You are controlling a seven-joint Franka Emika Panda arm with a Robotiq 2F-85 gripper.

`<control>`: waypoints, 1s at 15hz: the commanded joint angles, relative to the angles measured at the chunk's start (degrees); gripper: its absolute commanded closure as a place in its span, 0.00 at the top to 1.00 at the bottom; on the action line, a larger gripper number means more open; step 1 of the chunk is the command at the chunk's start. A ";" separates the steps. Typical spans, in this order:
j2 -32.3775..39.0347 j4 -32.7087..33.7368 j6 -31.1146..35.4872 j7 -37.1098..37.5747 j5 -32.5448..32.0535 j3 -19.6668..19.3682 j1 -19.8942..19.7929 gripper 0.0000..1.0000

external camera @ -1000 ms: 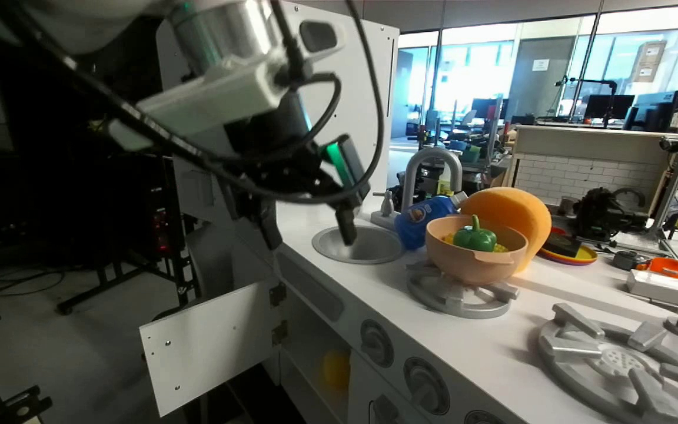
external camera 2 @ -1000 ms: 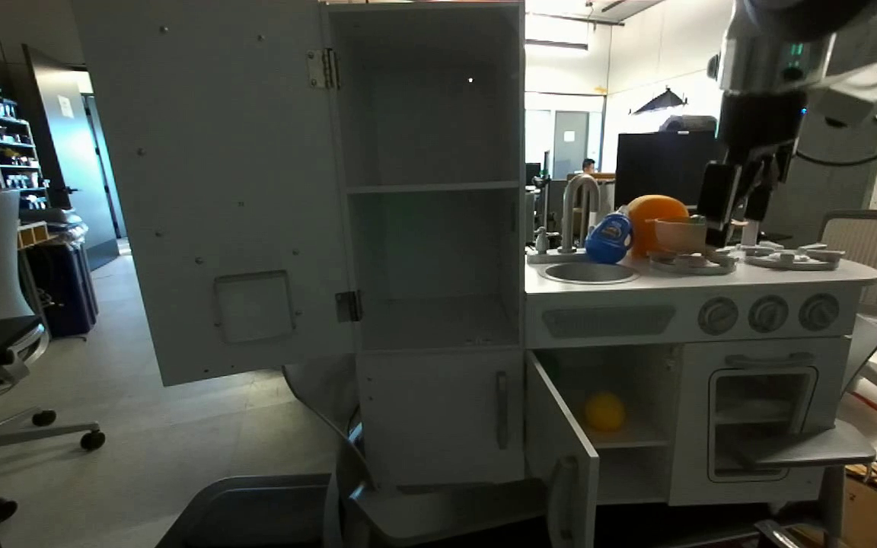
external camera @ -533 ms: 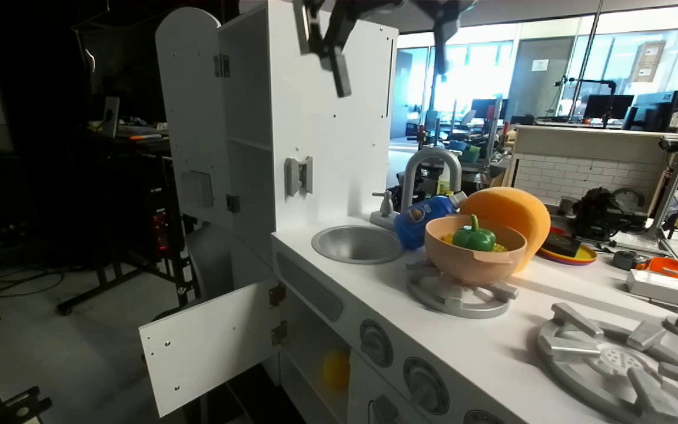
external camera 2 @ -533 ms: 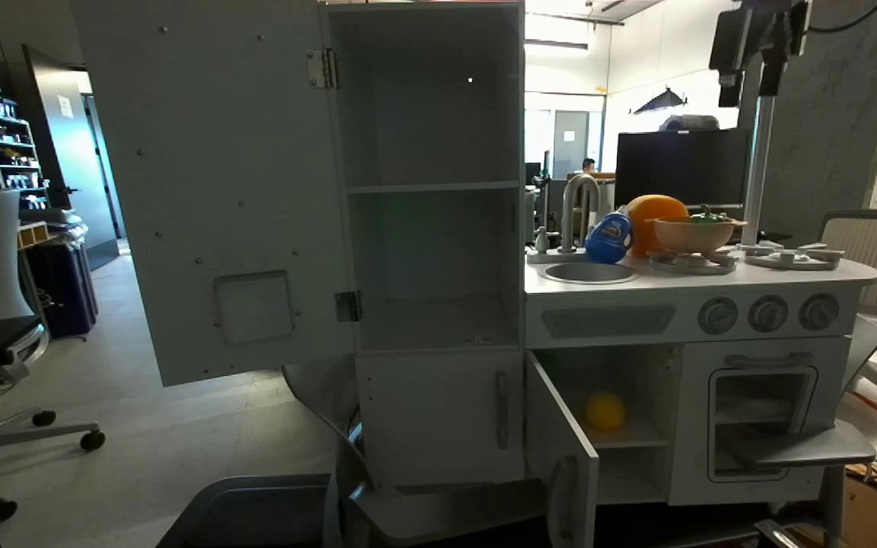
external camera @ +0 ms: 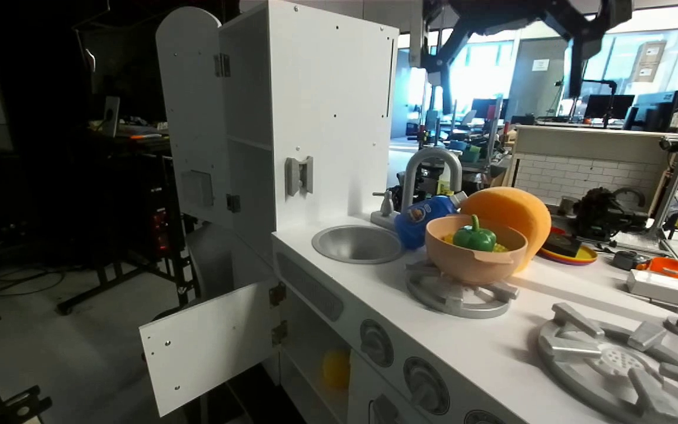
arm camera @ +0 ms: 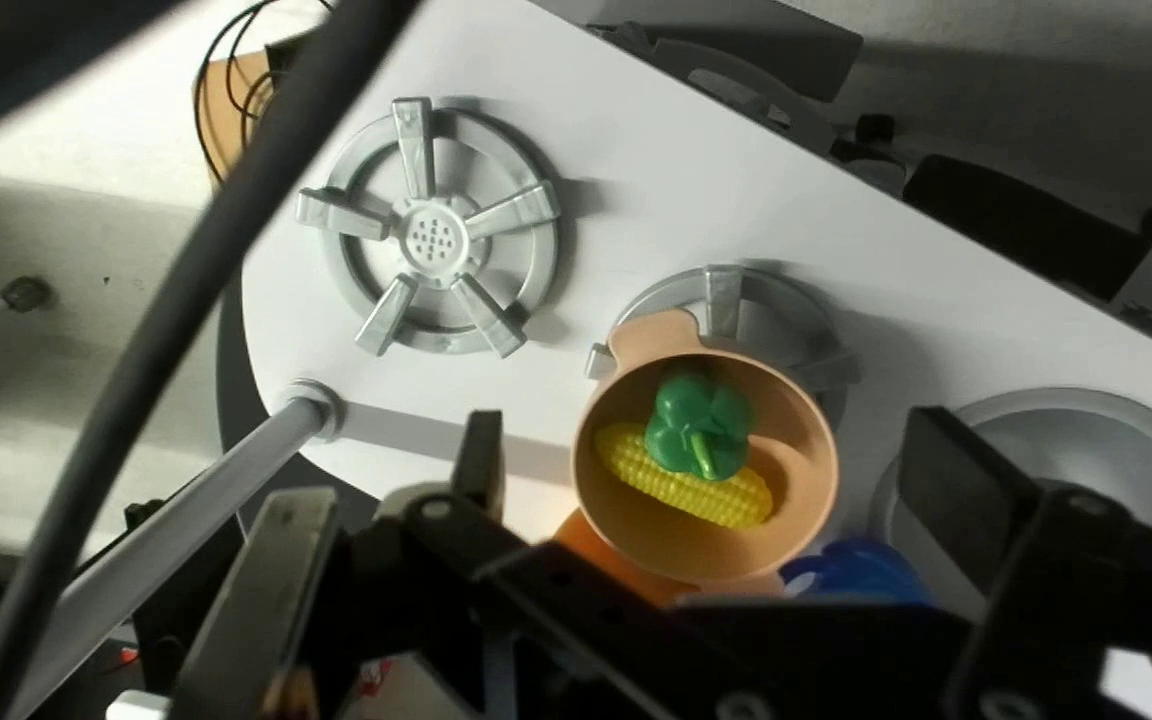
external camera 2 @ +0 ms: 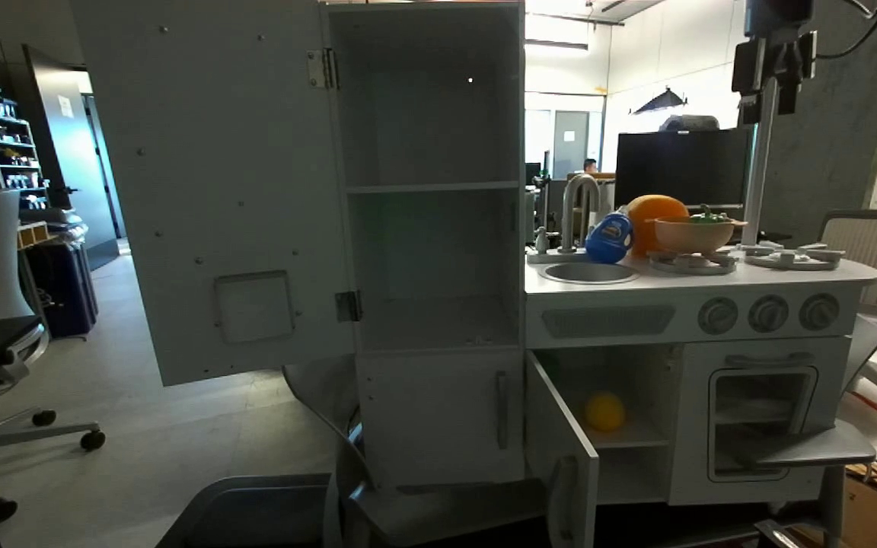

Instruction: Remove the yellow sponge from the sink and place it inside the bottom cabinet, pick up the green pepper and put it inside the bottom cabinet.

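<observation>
The green pepper (arm camera: pixel 698 425) rests on top of a yellow corn cob (arm camera: pixel 684 494) inside a peach bowl (external camera: pixel 468 265). Above the bowl, my gripper (arm camera: pixel 708 435) points down with its jaws wide apart and nothing held; it also appears high up in both exterior views (external camera: pixel 510 94) (external camera 2: pixel 768 105). The yellow sponge (external camera 2: pixel 604 412) sits on a shelf inside the bottom cabinet (external camera 2: pixel 636 441), whose door (external camera: pixel 215 344) stands ajar. Nothing lies in the visible part of the sink (external camera: pixel 356 246).
The bowl stands on a grey burner (external camera: pixel 457 307). Close behind it are a large orange object (external camera: pixel 527 215) and a blue bottle (external camera: pixel 415 224), near the faucet (external camera: pixel 436 154). A second burner (arm camera: pixel 433 235) and a grey post (arm camera: pixel 186 530) are at the counter's end. A tall cupboard (external camera 2: pixel 431 243) rises beside the sink.
My gripper first rose from low by the bowl, then shifted sideways and came down slightly over it. It has stayed open. The pepper, bowl and sponge have not moved.
</observation>
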 commanded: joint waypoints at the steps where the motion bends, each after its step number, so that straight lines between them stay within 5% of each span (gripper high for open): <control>1: 6.21 10.71 -6.69 -1.16 -1.36 5.76 -6.12 1.00; 8: 14.08 17.28 -7.15 -2.92 -0.93 10.62 -10.68 1.00; 15: 19.60 18.11 -3.73 -1.34 -0.62 13.46 -10.28 1.00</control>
